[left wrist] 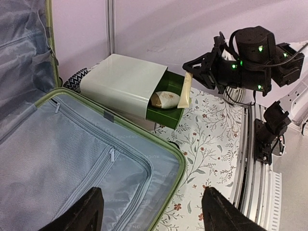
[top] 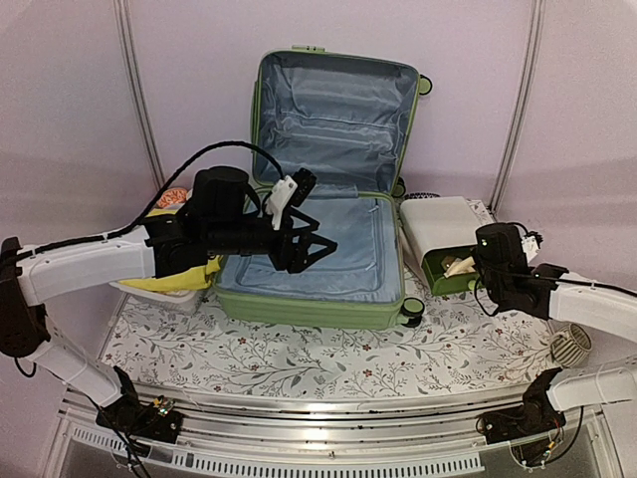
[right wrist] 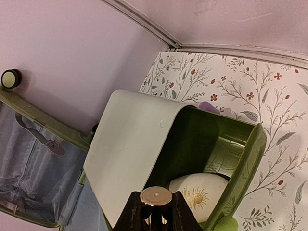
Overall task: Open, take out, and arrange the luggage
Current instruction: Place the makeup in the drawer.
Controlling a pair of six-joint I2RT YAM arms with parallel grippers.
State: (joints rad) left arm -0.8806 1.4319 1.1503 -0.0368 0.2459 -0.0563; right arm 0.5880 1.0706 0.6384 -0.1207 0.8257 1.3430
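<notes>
Quick status from us: the luggage [top: 363, 254] sits mid-table [top: 299, 358], bottom half lying flat and the lid propped up toward the back wall, so we'd call the opening part done. The left gripper [left wrist: 153, 211] hangs right over the luggage's front half, fingers spread wide with nothing between them, pointing mostly sideways above the grey-blue lining. All we can see in there is lining and zips with no loose items, so we reckon the taking-out is mostly finished. We can't tell if the zipped pockets hide anything, though. Just off the luggage's right side, the right gripper [right wrist: 156, 219] is pinched tight on a cream tube [left wrist: 185, 91], holding it at the mouth of the green drawer [left wrist: 169, 114] that slides out of a white box [left wrist: 122, 82]. A bottle [left wrist: 165, 99] already lies in that drawer, so the arranging looks to be in progress, with this tube next to go in. On the luggage's left side there's a basket [top: 149, 292] with something yellow in it, mostly hidden under the left arm. What's left, we'd guess, is dropping the tube in and maybe a pocket check.
</notes>
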